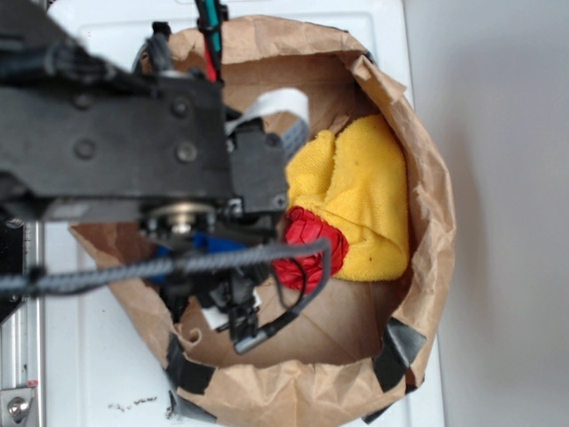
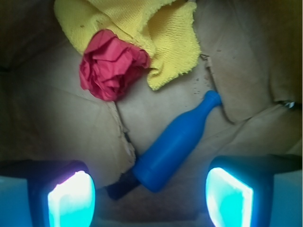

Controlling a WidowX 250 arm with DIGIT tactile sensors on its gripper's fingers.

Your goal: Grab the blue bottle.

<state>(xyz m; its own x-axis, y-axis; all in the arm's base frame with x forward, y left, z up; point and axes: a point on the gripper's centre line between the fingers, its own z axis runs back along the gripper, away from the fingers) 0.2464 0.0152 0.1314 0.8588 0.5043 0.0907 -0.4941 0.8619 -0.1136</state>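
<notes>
I look down through the wrist camera and my claw (image 2: 151, 194) is wide open and holds nothing; its two glowing pads stand at the near left and near right of the view. The blue bottle (image 2: 173, 144) lies on its side on the floor of the brown paper bag (image 2: 246, 61), between the pads but still below them. Its wide base is near me, and the neck points to the far right. The red wrinkly ball (image 2: 111, 64) and the yellow cloth (image 2: 151, 28) rest farther away, well apart from the body of the bottle.

To do this step well, I think I should turn the wrist a little so the pads face the long sides of the body. Then I descend straight over the wide part, not the neck. A raised fold of paper just beside the base on the left could catch one pad.
</notes>
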